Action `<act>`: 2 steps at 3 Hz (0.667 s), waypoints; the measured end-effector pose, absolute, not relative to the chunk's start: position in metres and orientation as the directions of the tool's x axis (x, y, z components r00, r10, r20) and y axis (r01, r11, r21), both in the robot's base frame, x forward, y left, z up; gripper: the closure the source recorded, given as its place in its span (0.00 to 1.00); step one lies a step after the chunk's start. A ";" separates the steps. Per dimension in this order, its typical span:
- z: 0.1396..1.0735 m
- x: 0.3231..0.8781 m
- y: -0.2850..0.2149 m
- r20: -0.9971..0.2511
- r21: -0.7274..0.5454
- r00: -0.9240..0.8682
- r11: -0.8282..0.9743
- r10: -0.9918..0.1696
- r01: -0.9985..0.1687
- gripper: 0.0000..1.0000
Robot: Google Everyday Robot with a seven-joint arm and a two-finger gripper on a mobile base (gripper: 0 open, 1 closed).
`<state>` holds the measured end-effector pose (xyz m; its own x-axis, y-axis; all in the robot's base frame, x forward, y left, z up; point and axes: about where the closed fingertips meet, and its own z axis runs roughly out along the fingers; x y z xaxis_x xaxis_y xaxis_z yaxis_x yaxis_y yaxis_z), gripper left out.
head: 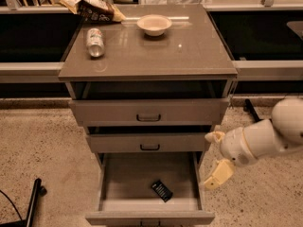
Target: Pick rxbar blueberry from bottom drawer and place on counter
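Note:
The rxbar blueberry (162,190), a small dark bar, lies flat on the floor of the bottom drawer (149,216), right of its middle. That drawer is pulled out, and the two drawers above it are ajar. My gripper (214,156) is open and empty, just outside the drawer's right side, to the right of the bar and above it. Its cream fingers (218,174) point left toward the cabinet. The counter (180,56) is the glossy grey-brown top above.
On the counter stand a white bowl (154,24), a soda can lying on its side (95,35) and a brown-and-yellow snack bag (93,9). A dark pole (33,202) lies on the speckled floor at the lower left. Low black shelving runs behind the cabinet.

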<state>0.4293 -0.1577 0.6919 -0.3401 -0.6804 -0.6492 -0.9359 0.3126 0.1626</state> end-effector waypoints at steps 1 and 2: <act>0.631 0.425 -0.128 -0.800 0.201 -0.353 0.338 -0.485 -0.920 0.00; 0.601 0.447 -0.115 -0.889 0.124 -0.253 0.330 -0.382 -0.936 0.00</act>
